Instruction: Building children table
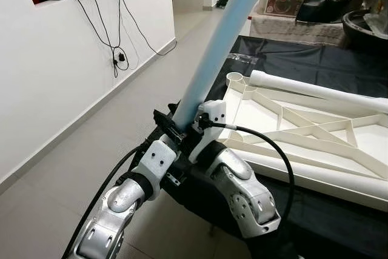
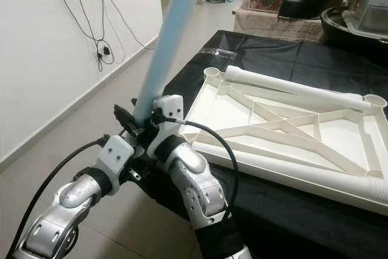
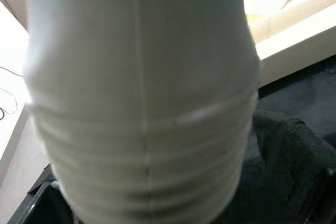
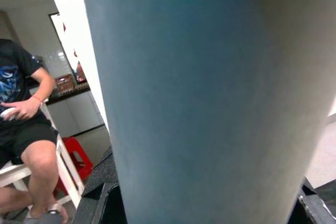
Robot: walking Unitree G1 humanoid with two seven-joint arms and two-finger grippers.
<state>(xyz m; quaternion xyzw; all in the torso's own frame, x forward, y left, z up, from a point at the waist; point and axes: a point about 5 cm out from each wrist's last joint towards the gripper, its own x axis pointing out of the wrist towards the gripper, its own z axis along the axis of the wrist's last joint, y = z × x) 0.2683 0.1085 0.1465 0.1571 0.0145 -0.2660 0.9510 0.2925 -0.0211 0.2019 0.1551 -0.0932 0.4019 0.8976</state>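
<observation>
Right wrist view: seated person (image 4: 23,124) (background)

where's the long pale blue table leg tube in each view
Left eye: long pale blue table leg tube slants from centre to top.
Right eye: slants up at left of centre.
Left wrist: close, ribbed end.
Right wrist: close, blue.
Shared landmark: white ribbed tabletop panel.

The leg (image 1: 218,40) I hold is smooth, matt pale-blue plastic, ridged with threads at its near end. To its right my tabletop (image 2: 285,131) is matt white moulded plastic on a soft black cloth (image 2: 279,59); my arms (image 1: 248,195) are glossy silver metal.
</observation>
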